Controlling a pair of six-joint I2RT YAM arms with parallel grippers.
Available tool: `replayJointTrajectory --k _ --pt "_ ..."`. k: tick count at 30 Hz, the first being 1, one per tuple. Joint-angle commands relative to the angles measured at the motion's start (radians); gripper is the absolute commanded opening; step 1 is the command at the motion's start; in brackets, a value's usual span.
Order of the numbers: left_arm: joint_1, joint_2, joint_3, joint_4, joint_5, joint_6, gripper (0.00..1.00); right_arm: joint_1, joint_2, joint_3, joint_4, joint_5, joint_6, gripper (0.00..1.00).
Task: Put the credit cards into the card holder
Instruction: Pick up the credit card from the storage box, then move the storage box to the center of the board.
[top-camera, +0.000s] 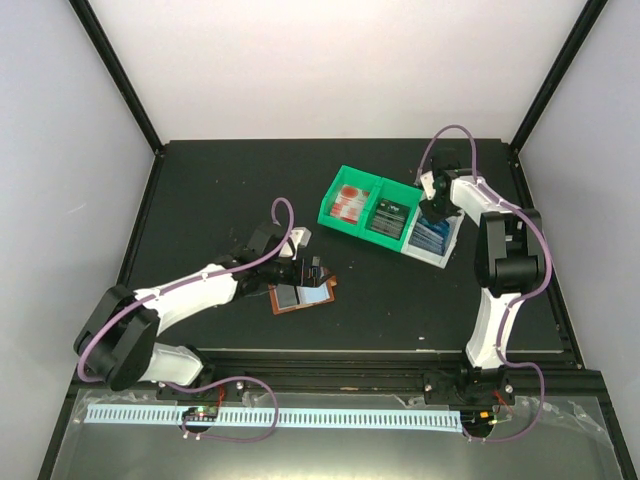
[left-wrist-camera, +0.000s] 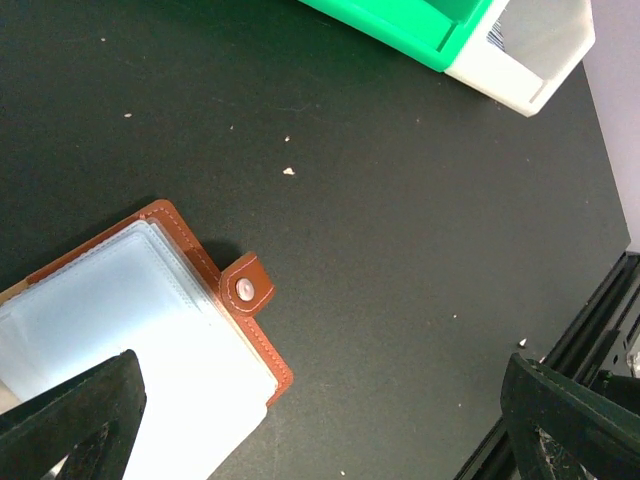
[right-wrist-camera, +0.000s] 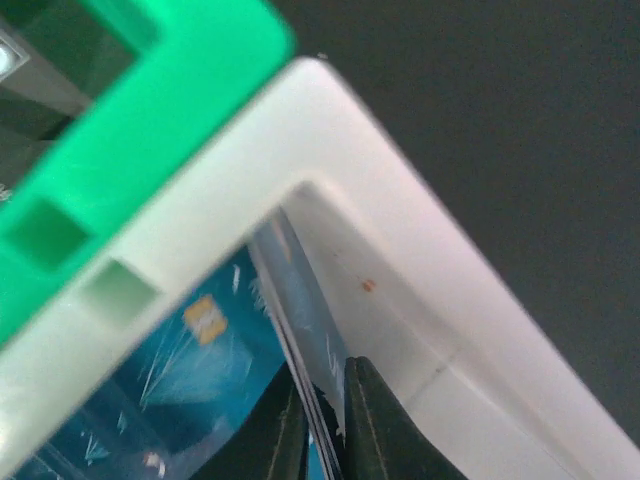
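Observation:
The brown leather card holder (top-camera: 303, 297) lies open on the black table, its clear sleeves up. In the left wrist view it (left-wrist-camera: 150, 330) sits at the lower left, with its snap tab (left-wrist-camera: 246, 289) beside it. My left gripper (top-camera: 315, 272) hovers just above its far edge, open wide and empty; one finger (left-wrist-camera: 70, 420) overlaps the sleeves. My right gripper (top-camera: 432, 215) reaches into the white bin (top-camera: 448, 250). In the right wrist view it (right-wrist-camera: 325, 425) is shut on the edge of a tilted blue credit card (right-wrist-camera: 310, 300), which stands against more blue cards (right-wrist-camera: 180, 360).
A green two-compartment bin (top-camera: 338, 180) beside the white bin holds red cards (top-camera: 350, 203) and dark cards (top-camera: 390, 215). Its rim (right-wrist-camera: 150, 110) shows in the right wrist view. The table's front rail (top-camera: 400, 358) runs near the arm bases.

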Motion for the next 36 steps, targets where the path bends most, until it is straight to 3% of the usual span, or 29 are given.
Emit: replayJointTrajectory --k 1,10,18,24,36 --pt "0.006 0.035 0.049 0.057 0.033 -0.016 0.99 0.024 -0.025 0.014 -0.011 -0.097 0.015 0.1" --pt "-0.023 0.162 0.148 0.158 0.035 -0.106 0.99 0.062 -0.059 0.02 -0.061 -0.03 0.077 0.02" --pt "-0.124 0.369 0.283 0.235 -0.138 -0.347 0.99 0.062 -0.11 0.018 -0.1 0.012 0.145 0.03" --pt "-0.208 0.54 0.472 0.1 -0.373 -0.531 0.99 0.062 -0.099 0.013 -0.122 0.051 0.233 0.04" --pt "-0.236 0.763 0.715 -0.044 -0.541 -0.741 0.99 0.063 -0.105 0.018 -0.135 0.03 0.226 0.05"
